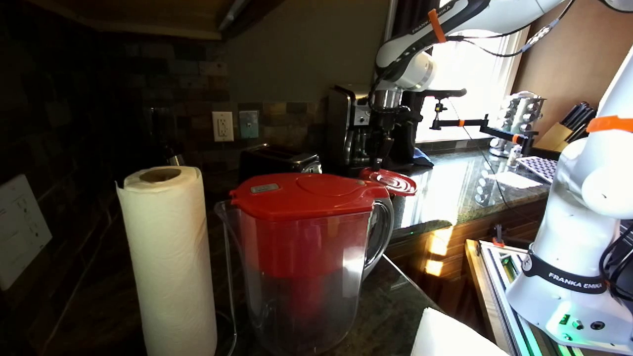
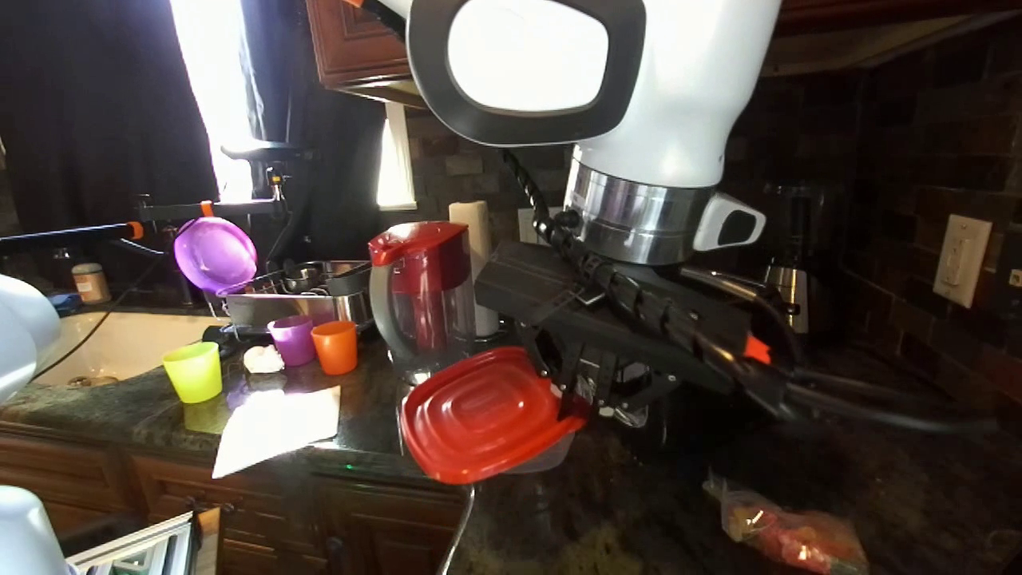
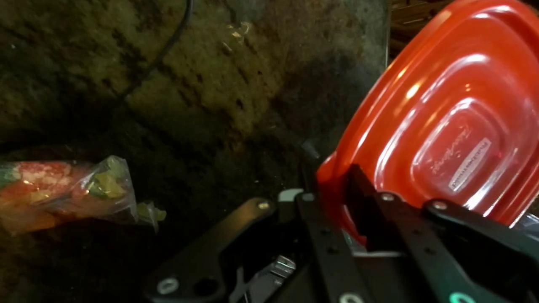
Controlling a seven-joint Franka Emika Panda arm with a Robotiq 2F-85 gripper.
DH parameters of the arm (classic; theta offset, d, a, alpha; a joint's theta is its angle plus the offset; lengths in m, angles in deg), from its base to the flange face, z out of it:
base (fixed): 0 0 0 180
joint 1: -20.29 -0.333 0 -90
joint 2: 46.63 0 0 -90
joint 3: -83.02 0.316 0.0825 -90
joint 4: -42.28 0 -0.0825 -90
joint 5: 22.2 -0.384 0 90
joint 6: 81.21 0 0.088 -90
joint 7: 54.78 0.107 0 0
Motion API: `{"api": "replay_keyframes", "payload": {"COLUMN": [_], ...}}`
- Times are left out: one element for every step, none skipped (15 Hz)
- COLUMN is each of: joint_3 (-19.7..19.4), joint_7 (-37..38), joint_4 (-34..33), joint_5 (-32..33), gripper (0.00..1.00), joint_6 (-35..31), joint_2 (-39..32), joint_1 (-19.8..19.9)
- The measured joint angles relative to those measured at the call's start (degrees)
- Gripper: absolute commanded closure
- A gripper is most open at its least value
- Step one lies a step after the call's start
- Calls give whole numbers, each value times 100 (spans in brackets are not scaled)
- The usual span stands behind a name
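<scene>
My gripper (image 3: 332,181) is shut on the rim of a red plastic lid (image 3: 454,126), with one finger on each side of the rim. In an exterior view, the gripper (image 2: 571,387) holds the lid (image 2: 483,415) tilted above the counter. A clear plastic edge (image 2: 551,457) shows behind and below the lid. I cannot tell whether it touches the lid. In an exterior view, the lid (image 1: 393,182) shows just behind the handle of the red-topped pitcher, with the gripper (image 1: 378,162) at its left. The fingertips are partly hidden in shadow.
A red-lidded water pitcher (image 1: 306,242) stands beside a paper towel roll (image 1: 170,262). A bag of colourful food (image 2: 790,531) lies on the dark counter (image 3: 252,84). Green (image 2: 194,373), purple (image 2: 292,339) and orange (image 2: 334,347) cups stand near a white sheet (image 2: 279,427). A coffee maker (image 1: 341,128) stands behind.
</scene>
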Motion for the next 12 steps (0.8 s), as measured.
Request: {"api": "replay_keyframes", "payload": {"joint_3": [27, 63, 96, 137, 172, 204, 237, 265, 289, 311, 330, 345], "joint_7": [122, 263, 406, 564, 719, 883, 1040, 1201, 1348, 1499, 1643, 1773], "joint_4": [2, 4, 8, 15, 22, 29, 34, 39, 47, 59, 75, 102], "joint_5": [-2, -4, -5, -6, -6, -6, -6, -6, -6, -6, -6, -6], "gripper": [94, 94, 94, 94, 94, 94, 94, 94, 94, 94, 94, 94], "joint_6": [0, 0, -1, -2, -5, -11, -20, -36, -65, -117, -169, -248], "joint_2": [11, 14, 13, 13, 10, 7, 4, 1, -2, -6, -11, -14], "joint_1": [-70, -139, -203, -261, -317, -372, -413, -451, -483, -513, -533, -551]}}
